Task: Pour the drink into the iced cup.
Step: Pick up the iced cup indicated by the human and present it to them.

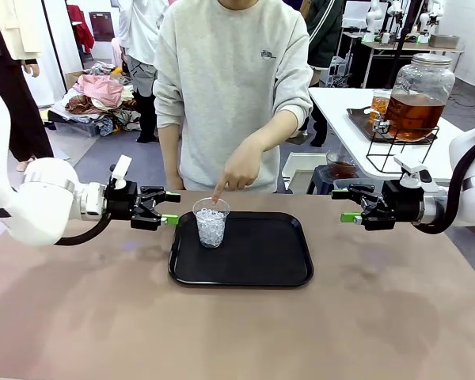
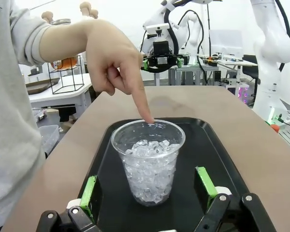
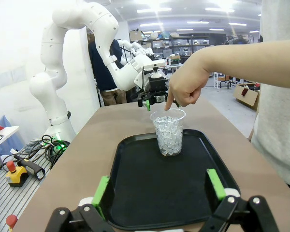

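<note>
While both grippers are held level above the table (image 1: 79,317), their jaws are spread wide and nothing is gripped. The left gripper (image 1: 171,207) is seen just off the tray's (image 1: 261,273) left edge, and the right gripper (image 1: 343,206) is off its right edge, farther away. The cup (image 1: 211,223), filled with ice, is stood upright on the tray's left part, just ahead of the left gripper's fingertips. A hand (image 1: 239,168) is held over it, with the forefinger pointed down at the far rim; whether they touch cannot be told. The drink (image 1: 416,113), amber, is kept in a glass jar (image 1: 427,75) on a wire stand (image 1: 396,154). This is set on a side table (image 1: 340,107) behind the right arm, well apart from the cup.
</note>
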Robot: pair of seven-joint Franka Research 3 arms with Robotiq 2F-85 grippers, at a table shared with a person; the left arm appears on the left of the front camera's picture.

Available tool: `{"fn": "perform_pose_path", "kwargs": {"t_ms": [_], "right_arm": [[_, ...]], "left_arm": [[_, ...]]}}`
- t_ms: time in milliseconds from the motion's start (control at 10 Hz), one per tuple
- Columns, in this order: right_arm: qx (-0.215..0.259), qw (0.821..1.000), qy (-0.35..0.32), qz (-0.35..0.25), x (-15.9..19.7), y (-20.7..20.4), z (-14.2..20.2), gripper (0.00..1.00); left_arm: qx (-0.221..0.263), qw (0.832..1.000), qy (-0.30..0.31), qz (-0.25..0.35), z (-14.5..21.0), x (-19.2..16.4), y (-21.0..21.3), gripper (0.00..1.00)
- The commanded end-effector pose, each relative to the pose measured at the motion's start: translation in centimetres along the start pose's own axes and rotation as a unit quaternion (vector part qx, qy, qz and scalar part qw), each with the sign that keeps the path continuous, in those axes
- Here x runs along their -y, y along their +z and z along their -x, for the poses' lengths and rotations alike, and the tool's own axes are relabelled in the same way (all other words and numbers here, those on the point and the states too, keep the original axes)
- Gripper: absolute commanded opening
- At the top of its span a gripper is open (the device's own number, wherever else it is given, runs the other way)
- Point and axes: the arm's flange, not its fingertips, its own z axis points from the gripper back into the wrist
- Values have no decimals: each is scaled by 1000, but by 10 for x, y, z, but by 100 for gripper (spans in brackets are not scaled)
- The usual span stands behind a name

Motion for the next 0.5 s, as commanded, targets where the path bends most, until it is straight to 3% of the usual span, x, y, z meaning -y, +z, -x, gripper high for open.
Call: {"fn": "perform_pose_path", "kwargs": {"t_ms": [0, 400], "right_arm": [[-2, 1000, 3, 0, 1, -1, -2, 100], [-2, 1000, 3, 0, 1, -1, -2, 100]], "left_arm": [[3, 999, -27, -18, 21, 4, -13, 100], [-4, 1000, -16, -11, 37, 2, -27, 100]]}}
